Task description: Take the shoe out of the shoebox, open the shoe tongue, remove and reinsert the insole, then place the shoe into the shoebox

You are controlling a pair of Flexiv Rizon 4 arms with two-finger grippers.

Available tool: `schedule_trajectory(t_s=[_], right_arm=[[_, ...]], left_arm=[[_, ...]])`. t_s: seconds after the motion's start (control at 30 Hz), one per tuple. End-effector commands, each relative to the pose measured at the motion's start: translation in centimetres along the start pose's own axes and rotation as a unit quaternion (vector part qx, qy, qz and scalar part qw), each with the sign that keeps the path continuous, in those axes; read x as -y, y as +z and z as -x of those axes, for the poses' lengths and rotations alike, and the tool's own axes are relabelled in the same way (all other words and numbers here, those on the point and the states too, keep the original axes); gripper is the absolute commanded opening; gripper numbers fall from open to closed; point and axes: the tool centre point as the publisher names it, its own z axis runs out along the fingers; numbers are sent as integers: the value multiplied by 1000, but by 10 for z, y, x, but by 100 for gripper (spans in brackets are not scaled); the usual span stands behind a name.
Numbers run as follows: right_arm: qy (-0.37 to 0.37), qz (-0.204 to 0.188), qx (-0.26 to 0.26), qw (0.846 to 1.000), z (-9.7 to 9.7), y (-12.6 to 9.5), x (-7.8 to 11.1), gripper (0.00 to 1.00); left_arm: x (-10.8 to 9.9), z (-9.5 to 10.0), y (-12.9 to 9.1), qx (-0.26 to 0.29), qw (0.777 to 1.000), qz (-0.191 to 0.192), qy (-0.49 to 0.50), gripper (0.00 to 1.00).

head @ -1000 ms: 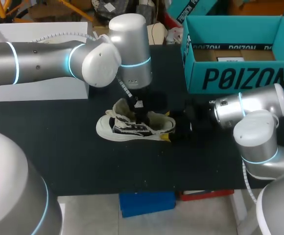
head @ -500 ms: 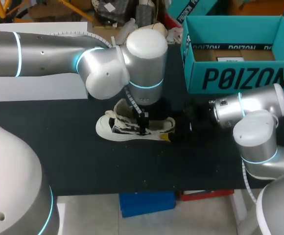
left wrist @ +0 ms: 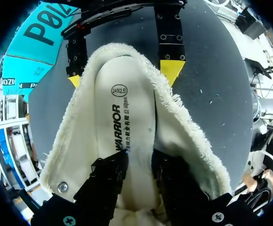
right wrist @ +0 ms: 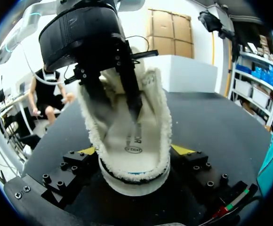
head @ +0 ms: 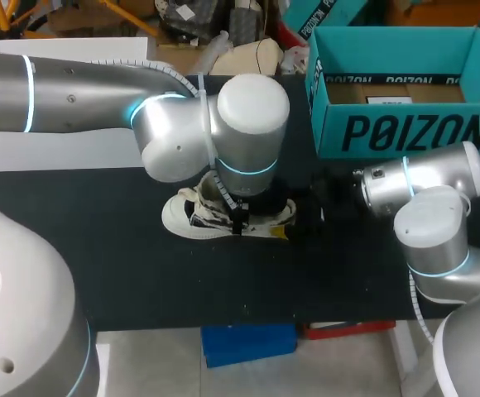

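As the left arm (head: 99,103) has only shifted and turned a little over the shoe (head: 189,218), the left gripper (left wrist: 140,165) still sits deep inside it, down on the insole (left wrist: 124,113); whether it has pinched the insole I cannot tell. The right gripper (right wrist: 135,151) clamps the shoe between its fingers, steadying it. Insole removal looks about to begin; the shoebox (head: 405,128) stands well beyond both grippers.

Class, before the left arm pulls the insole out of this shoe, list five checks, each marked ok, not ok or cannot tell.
1. Shoe out of the shoebox, lying on the table: ok.
2. Right gripper clamping the heel from both sides: ok.
3. Insole exposed and reachable: ok.
4. Left gripper down inside the shoe, at the insole: ok.
5. Left gripper's hold on the insole: cannot tell.
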Motion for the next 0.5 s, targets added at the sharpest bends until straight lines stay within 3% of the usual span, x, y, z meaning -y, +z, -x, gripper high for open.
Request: schedule_trajectory(t_s=[0.03,0.3,0.5], right_arm=[[1,-1,1,1000,1,1,2,0],[1,-1,1,1000,1,1,2,0],[1,-1,1,1000,1,1,2,0]], left_arm=[[2,-18,127,52,998,17,-20,40],[0,5,165,82,994,22,-71,38],[-1,34,172,122,987,15,-106,36]])
